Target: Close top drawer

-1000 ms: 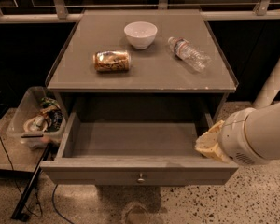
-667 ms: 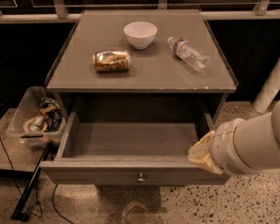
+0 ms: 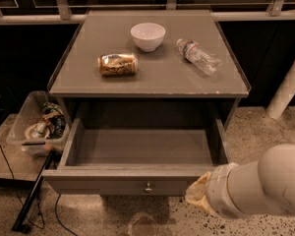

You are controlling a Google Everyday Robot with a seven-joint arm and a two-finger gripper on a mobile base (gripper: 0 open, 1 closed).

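Observation:
The top drawer (image 3: 113, 185) of the grey cabinet stands pulled far out, and its inside (image 3: 142, 146) is bare. Its flat front panel faces me, with a small round metal knob (image 3: 148, 187) at the centre. My gripper (image 3: 197, 195) shows only as a pale tan tip on the thick white arm (image 3: 265, 186). It is at the lower right, in front of the right end of the drawer's front panel and to the right of the knob. The arm covers that end of the panel.
On the cabinet top (image 3: 162, 77) lie a white bowl (image 3: 147, 35), a can on its side (image 3: 118, 64) and a plastic bottle on its side (image 3: 199, 57). A clear bin of clutter (image 3: 39, 124) stands on the floor at left, with cables (image 3: 34, 205) nearby. A white post (image 3: 287, 90) stands at right.
My arm has moved down and to the left, from over the drawer's right inner side to in front of its front panel. The drawer has not moved.

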